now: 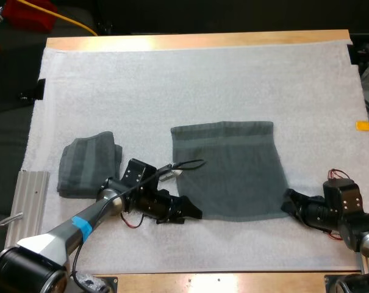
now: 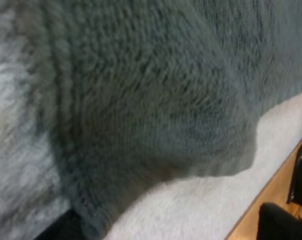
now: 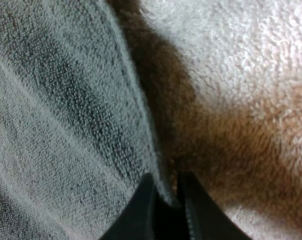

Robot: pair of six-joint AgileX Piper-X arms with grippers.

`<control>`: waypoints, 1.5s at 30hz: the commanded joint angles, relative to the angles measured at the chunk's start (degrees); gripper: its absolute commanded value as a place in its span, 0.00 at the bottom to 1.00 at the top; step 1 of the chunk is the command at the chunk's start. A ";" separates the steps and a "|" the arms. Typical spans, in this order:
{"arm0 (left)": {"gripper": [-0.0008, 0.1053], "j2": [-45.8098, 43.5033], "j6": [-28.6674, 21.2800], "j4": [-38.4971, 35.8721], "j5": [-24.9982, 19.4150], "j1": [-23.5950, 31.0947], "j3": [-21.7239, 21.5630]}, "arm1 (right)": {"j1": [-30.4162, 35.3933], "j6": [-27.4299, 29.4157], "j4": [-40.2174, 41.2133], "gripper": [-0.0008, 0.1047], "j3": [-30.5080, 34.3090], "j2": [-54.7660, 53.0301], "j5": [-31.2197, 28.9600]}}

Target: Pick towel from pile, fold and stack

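While right claw [image 1: 289,200] pinches flat towel [image 1: 230,168], folded towel [image 1: 86,162] lies apart.

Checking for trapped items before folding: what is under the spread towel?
The white mat shows all around the spread towel; whatever lies beneath its middle is covered. The right gripper pinches its edge.

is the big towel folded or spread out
Spread out. The big towel lies flat as one broad sheet on the mat, unlike the folded towel left of it, a thick small bundle.
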State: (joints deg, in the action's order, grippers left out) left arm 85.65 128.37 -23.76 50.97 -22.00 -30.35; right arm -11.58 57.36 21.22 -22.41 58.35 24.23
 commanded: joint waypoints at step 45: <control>0.01 -10.63 -10.35 -10.49 -10.90 -0.28 -0.40 | -0.10 4.70 7.37 0.03 -0.98 -5.47 3.43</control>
State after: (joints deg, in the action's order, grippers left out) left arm 75.27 118.66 -33.96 40.98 -22.00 -30.35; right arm -11.58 61.31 27.43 -23.05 52.87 27.54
